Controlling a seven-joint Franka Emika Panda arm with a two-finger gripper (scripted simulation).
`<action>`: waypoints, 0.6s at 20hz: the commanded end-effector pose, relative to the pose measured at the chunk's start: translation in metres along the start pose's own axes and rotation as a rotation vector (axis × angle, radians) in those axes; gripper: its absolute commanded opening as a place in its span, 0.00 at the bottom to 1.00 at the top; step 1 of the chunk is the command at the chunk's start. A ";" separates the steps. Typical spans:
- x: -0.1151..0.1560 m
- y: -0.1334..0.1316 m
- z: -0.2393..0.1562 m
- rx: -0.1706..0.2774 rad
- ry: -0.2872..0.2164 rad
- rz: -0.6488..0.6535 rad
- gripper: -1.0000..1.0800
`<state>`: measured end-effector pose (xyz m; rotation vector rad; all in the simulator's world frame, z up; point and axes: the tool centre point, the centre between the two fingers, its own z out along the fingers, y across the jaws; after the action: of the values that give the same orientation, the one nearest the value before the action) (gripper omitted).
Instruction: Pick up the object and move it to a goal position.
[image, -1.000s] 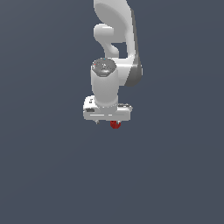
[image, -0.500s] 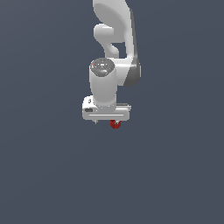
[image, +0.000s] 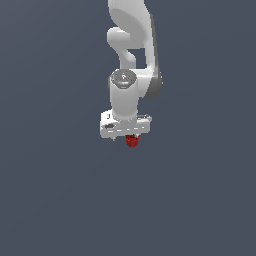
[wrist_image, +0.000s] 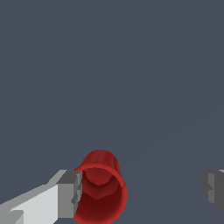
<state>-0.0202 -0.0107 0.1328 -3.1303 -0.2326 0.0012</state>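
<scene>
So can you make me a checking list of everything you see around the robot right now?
Surface: plain dark grey floor, no marks seen.
Job's things: small red cup, standing upright with its open mouth toward the wrist camera; no goal marker seen.
Clutter: nothing seen.
Grippers: white gripper right over the cup; jaws wide apart, one finger beside the cup's rim, the other well clear. Touching or not, cannot tell.
Cables: nothing seen.
Surroundings: only the white arm reaching down; nothing else seen.
</scene>
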 end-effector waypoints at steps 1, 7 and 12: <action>-0.009 -0.008 0.007 -0.001 0.000 -0.068 0.96; -0.031 -0.026 0.024 -0.003 0.000 -0.230 0.96; -0.043 -0.035 0.032 -0.003 0.000 -0.316 0.96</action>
<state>-0.0643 0.0156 0.1034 -3.0660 -0.6845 0.0016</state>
